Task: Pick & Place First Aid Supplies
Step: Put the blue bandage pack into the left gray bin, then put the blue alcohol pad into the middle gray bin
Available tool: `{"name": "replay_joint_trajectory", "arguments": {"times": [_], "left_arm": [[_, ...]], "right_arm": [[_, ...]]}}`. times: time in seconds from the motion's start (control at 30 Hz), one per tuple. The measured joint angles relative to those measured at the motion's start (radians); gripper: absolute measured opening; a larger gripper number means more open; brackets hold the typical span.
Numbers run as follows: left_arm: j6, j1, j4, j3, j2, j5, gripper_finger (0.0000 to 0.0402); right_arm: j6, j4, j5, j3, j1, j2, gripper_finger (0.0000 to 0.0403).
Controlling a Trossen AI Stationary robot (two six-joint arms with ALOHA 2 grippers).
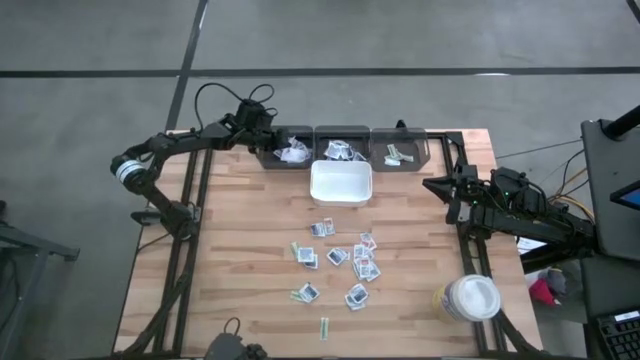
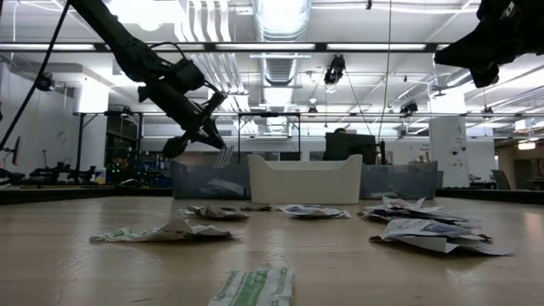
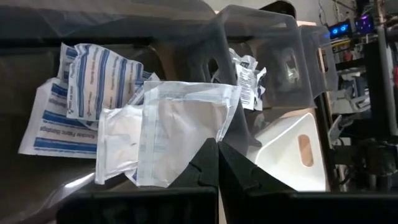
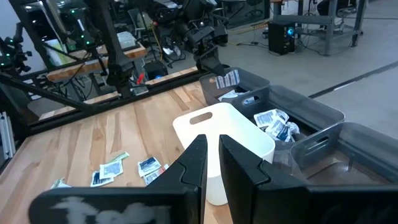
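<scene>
While the left gripper (image 3: 217,149) hangs over the leftmost bin (image 1: 285,152), jaws clamped on a clear packet (image 3: 180,130), an early release could snag it on the rim. Loose packets (image 1: 340,262) wait mid-surface. The right gripper (image 1: 446,190), jaws slightly apart, idles beside the tray (image 1: 341,183). Packet print stays unreadable.

Three dark bins (image 1: 343,148) stand in a row with one white tray (image 1: 341,183) and one jar (image 1: 468,298). About a dozen packets (image 1: 337,256) lie loose on the worktop (image 1: 240,230).

Bright overhead glare, blurred foreground
</scene>
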Motion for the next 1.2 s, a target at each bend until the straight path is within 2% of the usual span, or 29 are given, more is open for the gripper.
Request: {"name": "replay_joint_trajectory", "arguments": {"times": [0.17,0.5,0.67,0.77,0.97,1.2], "left_arm": [[0.047,0.0,-0.003,0.0,0.0,-0.012,0.0006],[0.102,0.01,-0.023,0.0,0.001,-0.07,0.0063],[0.1,0.035,-0.03,0.006,0.0,-0.07,0.0073],[0.096,0.04,-0.03,0.039,-0.002,-0.004,0.0072],[0.127,-0.037,-0.026,0.134,-0.018,0.272,0.0073],[0.174,-0.27,-0.027,0.183,-0.046,0.286,0.0071]], "right_arm": [[0.0,0.0,0.0,0.0,0.0,0.0,0.0038],[0.006,0.001,0.0,0.0,0.0,0.0,0.0038],[0.008,0.001,0.0,0.0,0.0,0.0,0.0038],[0.008,0.001,0.0,0.0,0.0,0.0,0.0038],[0.008,0.001,0.0,0.0,0.0,0.0,0.0038],[0.004,0.0,0.0,0.0,0.0,0.0,0.0038]]}}
